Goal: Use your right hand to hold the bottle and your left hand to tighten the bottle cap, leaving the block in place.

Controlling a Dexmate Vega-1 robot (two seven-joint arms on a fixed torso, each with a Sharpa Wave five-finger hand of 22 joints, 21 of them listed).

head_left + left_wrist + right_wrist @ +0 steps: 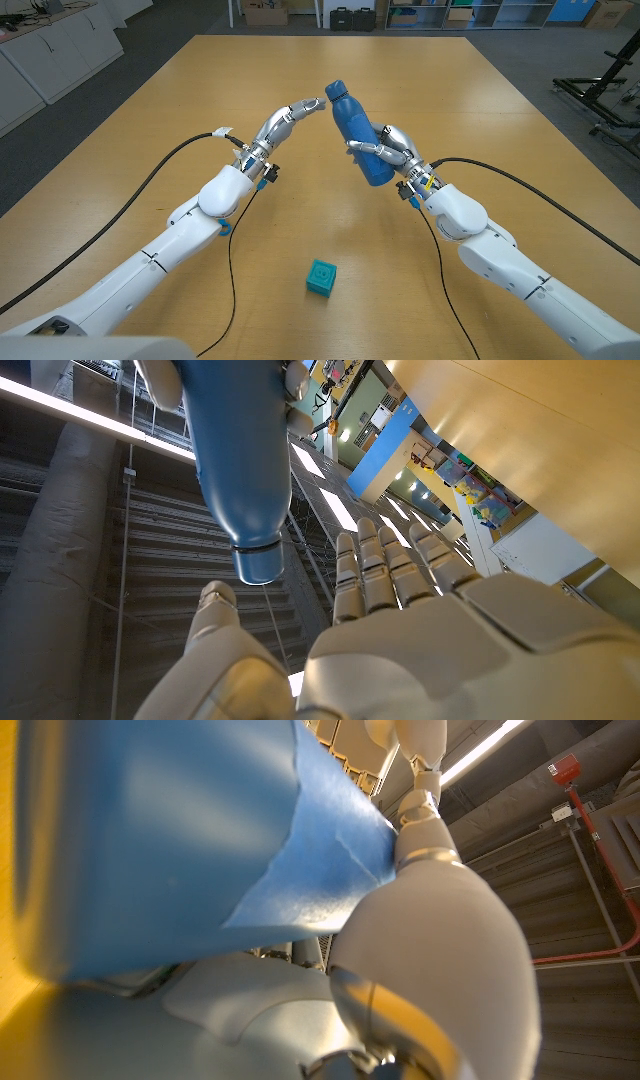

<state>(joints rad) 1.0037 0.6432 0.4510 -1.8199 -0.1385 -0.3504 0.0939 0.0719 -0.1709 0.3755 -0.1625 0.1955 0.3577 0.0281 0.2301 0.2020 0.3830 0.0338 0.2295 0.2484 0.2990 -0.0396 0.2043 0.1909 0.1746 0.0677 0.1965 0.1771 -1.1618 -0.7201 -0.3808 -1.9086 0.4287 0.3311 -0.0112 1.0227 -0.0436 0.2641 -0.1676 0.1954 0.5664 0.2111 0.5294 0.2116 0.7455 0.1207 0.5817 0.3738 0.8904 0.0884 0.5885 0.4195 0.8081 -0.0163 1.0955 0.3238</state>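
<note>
A blue bottle (358,140) is lifted off the wooden table (470,90) and leans with its blue cap (335,91) up and toward my left. My right hand (388,152) grips the bottle's lower body, fingers wrapped around it. In the right wrist view the bottle (150,840) lies against the palm under a finger (440,960). My left hand (291,116) reaches at the cap with its fingers stretched out. In the left wrist view the cap (258,563) hangs between the thumb (215,610) and the fingers (385,570), and I see no contact. A teal block (321,277) sits near the front edge.
Black cables run from both wrists over the table's front half. Beyond the far edge stand cabinets (60,45) at the left, boxes and cases (355,17) along the back wall, and a black stand (605,95) at the right.
</note>
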